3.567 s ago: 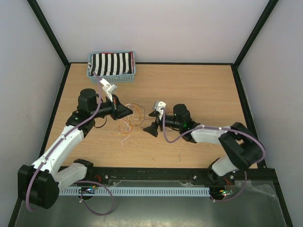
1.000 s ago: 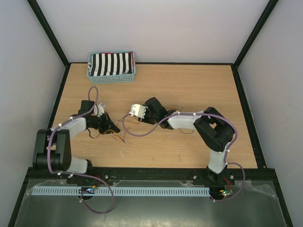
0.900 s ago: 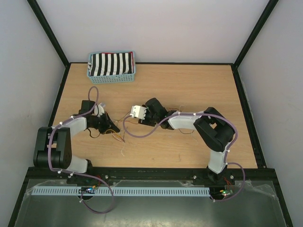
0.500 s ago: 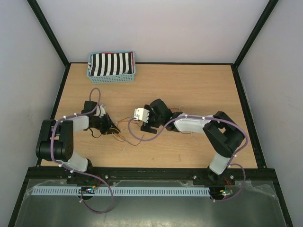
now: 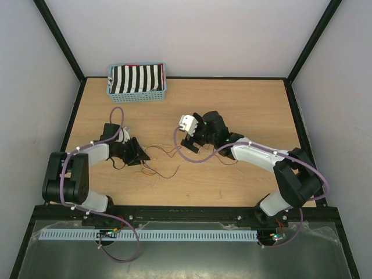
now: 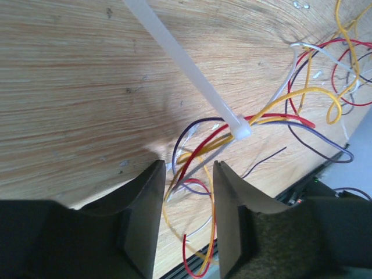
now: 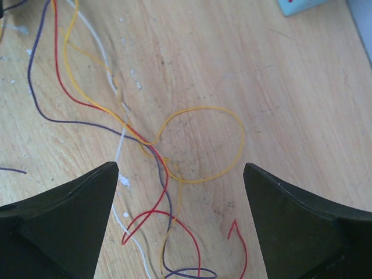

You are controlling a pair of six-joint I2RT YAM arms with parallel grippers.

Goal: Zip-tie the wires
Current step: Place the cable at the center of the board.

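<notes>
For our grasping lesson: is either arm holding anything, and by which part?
Nothing is held. Both sets of jaws stand open; the wires, bundled by a zip tie, lie loose by the left ones.

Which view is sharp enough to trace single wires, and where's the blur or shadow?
Left wrist: the wires and zip tie crisp; left gripper's fingers soft and dark, shadowing the table just ahead. Right wrist: strands sharp, light even, right gripper's fingers plain black silhouettes. Top external: wires barely resolve, no glare.
</notes>
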